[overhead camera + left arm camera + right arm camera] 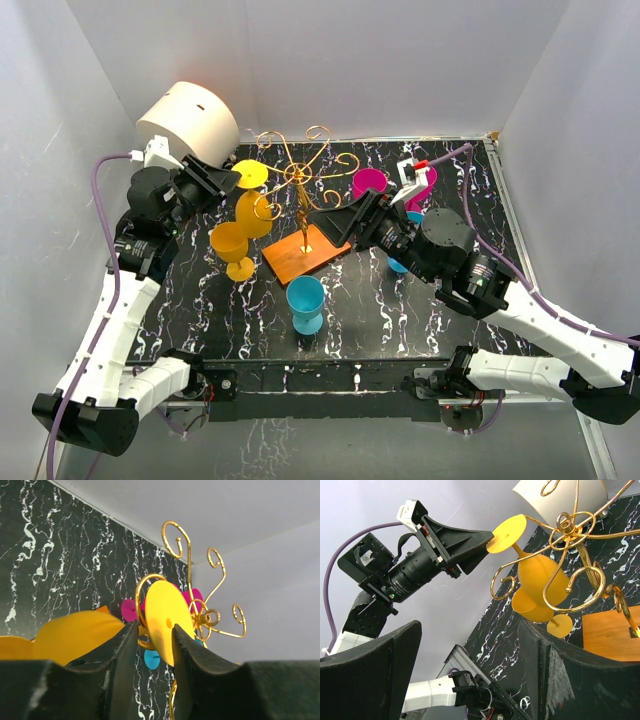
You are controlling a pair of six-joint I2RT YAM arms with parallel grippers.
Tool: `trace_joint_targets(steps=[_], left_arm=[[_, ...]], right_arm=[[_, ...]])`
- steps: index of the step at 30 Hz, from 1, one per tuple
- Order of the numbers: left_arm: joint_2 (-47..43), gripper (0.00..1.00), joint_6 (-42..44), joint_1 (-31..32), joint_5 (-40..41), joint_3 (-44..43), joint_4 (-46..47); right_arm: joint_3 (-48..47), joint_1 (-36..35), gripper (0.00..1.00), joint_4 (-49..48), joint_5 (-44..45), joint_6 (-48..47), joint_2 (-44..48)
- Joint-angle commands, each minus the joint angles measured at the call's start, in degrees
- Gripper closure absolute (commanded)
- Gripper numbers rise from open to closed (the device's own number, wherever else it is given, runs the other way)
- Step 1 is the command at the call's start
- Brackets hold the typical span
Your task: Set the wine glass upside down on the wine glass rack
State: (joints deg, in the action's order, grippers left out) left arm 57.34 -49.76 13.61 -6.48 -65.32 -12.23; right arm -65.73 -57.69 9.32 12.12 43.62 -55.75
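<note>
The wine glass rack is gold wire with scroll arms on an orange-brown wooden base. A yellow wine glass hangs upside down in one scroll arm, foot on top. My left gripper is at that foot. In the left wrist view the foot sits between the fingertips, against the right one, with a gap on the left. The right wrist view shows the hanging glass and the rack. My right gripper is open and empty by the top of the rack.
A second yellow glass stands upright left of the base. A blue glass stands in front of it. Magenta glasses and another blue one are behind my right arm. A white dome sits at the back left.
</note>
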Motion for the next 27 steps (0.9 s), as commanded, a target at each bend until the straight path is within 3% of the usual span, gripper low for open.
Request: trace_joint_targets(steps=[1, 16, 22, 27], left_arm=[[-1.15, 0.65, 2.65, -0.15, 0.50, -3.10, -4.06], [-6.24, 0.37, 10.38, -0.16, 5.90, -5.89, -13.88], [-8.64, 0.32, 13.03, -0.15, 14.52, -7.34, -23.53], [-9.80, 0.30, 13.22, -0.14, 18.54, -3.60, -31.57]], right_arm=[[-0.59, 0.04, 0.24, -0.89, 1.40, -0.74, 0.25], [1.96, 0.06, 0.23, -1.69, 1.15, -3.98, 3.42], [5.27, 0.04, 0.22, -3.04, 0.04, -6.31, 5.78], [7.44, 0.04, 0.22, -3.78, 0.06, -7.76, 8.20]])
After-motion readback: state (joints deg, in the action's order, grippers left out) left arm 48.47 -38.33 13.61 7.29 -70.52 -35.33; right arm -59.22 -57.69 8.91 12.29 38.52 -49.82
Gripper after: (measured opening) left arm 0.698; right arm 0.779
